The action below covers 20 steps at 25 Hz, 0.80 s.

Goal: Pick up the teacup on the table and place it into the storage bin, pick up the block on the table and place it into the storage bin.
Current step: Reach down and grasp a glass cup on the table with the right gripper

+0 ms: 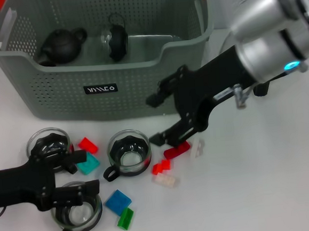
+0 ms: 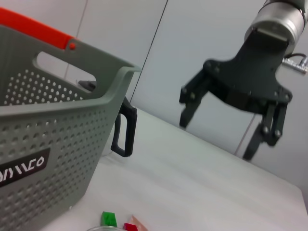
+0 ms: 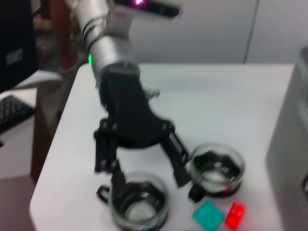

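A teacup (image 1: 76, 212) sits at the tabletop's front left corner, the left gripper (image 1: 76, 178) spread wide beside it. The right gripper (image 1: 156, 119), also wide, hovers over a red block (image 1: 177, 150) (before the storage bin (image 1: 60, 74)). Next: descend and close.

storage bin (image 1: 62, 96) behind | teacups (image 1: 128, 152) and blocks (image 1: 118, 201) in front on table (image 1: 267, 181)
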Each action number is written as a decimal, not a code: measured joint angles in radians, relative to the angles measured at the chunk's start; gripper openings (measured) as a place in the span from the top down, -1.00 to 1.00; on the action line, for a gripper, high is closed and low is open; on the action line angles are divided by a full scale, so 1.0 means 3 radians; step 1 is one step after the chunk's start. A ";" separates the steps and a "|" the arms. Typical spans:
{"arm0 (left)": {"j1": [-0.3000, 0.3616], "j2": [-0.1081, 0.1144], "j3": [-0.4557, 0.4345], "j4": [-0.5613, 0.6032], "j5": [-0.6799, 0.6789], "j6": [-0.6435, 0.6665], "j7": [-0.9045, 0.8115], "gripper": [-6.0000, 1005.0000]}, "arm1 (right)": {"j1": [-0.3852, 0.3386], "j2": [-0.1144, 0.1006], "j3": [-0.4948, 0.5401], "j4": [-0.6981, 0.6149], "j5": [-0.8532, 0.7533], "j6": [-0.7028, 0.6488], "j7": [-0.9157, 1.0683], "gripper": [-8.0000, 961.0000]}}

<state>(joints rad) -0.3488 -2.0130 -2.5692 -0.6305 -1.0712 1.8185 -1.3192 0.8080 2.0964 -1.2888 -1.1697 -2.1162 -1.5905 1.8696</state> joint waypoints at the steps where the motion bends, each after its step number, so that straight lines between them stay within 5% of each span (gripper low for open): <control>1: 0.0007 0.0004 0.0002 0.0000 0.0000 0.0001 0.0000 -0.81 | 0.0063 -0.0001 -0.0044 0.0091 -0.0040 0.0011 -0.0007 -0.73; 13: 0.0016 0.0000 0.0021 -0.0002 0.0135 -0.0018 0.0042 -0.81 | 0.0658 0.0020 -0.0764 0.0928 -0.0220 0.0544 -0.0024 -0.68; 20: 0.0000 -0.0017 0.0030 0.0005 0.0135 -0.0018 0.0042 -0.81 | 0.0750 0.0040 -0.1150 0.1086 -0.0200 0.0909 -0.0022 -0.61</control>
<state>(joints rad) -0.3488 -2.0182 -2.5602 -0.6291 -1.0307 1.8130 -1.3066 1.0328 2.1084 -1.6338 -0.8439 -2.1761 -1.3179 1.8631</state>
